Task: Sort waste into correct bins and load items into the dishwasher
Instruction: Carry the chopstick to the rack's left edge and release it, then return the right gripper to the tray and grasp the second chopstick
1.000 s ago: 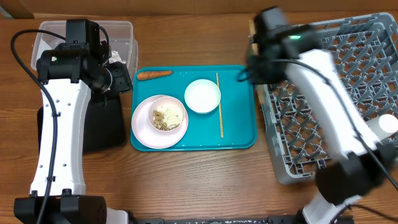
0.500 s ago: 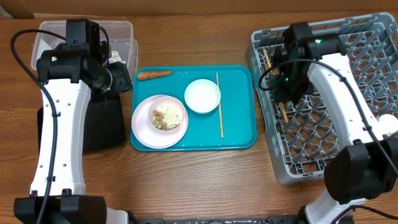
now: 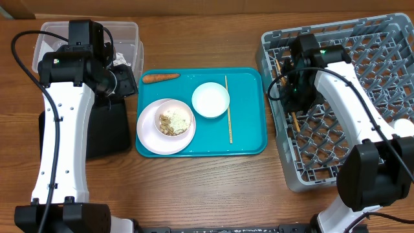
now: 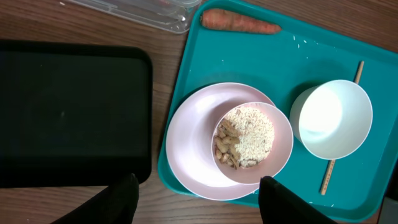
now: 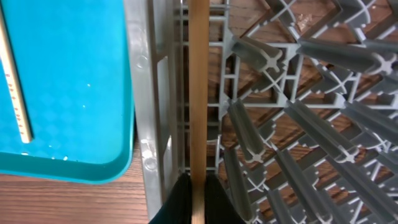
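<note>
Right pincer (image 5: 198, 194) clenched on a wooden chopstick (image 5: 199, 87) held along the left edge of the grey dish rack (image 5: 152, 74); left pincer (image 4: 199, 186) hangs released left of the pink plate (image 4: 189, 143) on the teal tray (image 4: 280, 56), where the second chopstick (image 3: 228, 110) lies

Two chopsticks (image 3: 228, 109), one carrot (image 3: 160, 77), one plate (image 3: 150, 129), two bowls (image 3: 210, 99), perhaps one cup (image 3: 403, 129)

My right gripper (image 3: 294, 90) hangs over the left edge of the grey dish rack (image 3: 381, 77), with a wooden chopstick (image 3: 294, 118) running near-to-far beneath it. On the teal tray (image 3: 249, 139) to the left lie a second chopstick (image 3: 228, 110), a white bowl (image 3: 210, 99), a carrot (image 3: 160, 77) and a pink plate (image 3: 150, 133) carrying a bowl of beige scraps (image 3: 176, 121).
</note>
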Controlling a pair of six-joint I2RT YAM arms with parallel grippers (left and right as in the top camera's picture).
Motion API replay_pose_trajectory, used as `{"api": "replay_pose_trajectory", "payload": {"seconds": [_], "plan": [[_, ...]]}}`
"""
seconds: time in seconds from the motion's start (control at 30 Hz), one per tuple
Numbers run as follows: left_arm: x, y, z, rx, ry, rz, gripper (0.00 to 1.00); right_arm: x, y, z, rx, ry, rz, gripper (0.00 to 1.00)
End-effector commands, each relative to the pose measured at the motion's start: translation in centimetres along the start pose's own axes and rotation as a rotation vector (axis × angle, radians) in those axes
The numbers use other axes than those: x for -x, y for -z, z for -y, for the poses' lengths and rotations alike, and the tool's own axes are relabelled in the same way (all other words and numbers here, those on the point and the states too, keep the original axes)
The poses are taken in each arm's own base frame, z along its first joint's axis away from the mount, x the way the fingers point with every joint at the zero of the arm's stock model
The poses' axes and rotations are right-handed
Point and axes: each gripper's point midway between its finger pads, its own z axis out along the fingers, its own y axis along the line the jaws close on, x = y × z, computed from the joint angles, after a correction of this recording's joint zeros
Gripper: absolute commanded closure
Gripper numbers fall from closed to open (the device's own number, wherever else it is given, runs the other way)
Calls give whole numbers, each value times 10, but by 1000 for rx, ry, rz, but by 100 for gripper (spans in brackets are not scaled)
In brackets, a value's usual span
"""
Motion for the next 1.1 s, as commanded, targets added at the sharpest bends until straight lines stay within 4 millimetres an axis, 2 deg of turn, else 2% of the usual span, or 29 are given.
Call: {"api": "replay_pose_trajectory", "payload": {"seconds": [0.0,0.07,0.1,0.13,0.17,0.27,0.37,0.5,0.6,0.7,0.83,0.93,1.07], "plan": [[3,4,2,2,2,15,36,-3,-1,3,-22,-5,-12,95],[3,4,2,2,2,15,36,-4,-1,3,-22,-5,-17,94],[3,4,2,3,2,15,36,-5,-1,3,-22,-5,-19,83],[3,4,2,2,1,16,36,-5,-1,3,-22,-5,-21,66],[3,4,2,2,1,16,35,-6,-1,3,-22,-4,-23,57],[3,4,2,3,1,15,35,-3,0,3,-22,-20,-14,51],[2,4,3,3,0,14,35,4,6,3,-21,-65,24,51],[2,4,3,3,0,14,35,22,38,-4,-8,-111,135,50],[3,4,3,3,1,14,35,38,68,-35,92,-75,251,50],[3,4,3,2,0,17,34,43,79,-77,161,-4,302,49],[3,4,3,2,0,17,34,36,60,-110,169,36,249,48],[3,4,3,2,0,16,34,27,32,-131,167,34,182,48],[3,4,3,2,0,16,34,17,-4,-149,165,-2,130,44]]}}
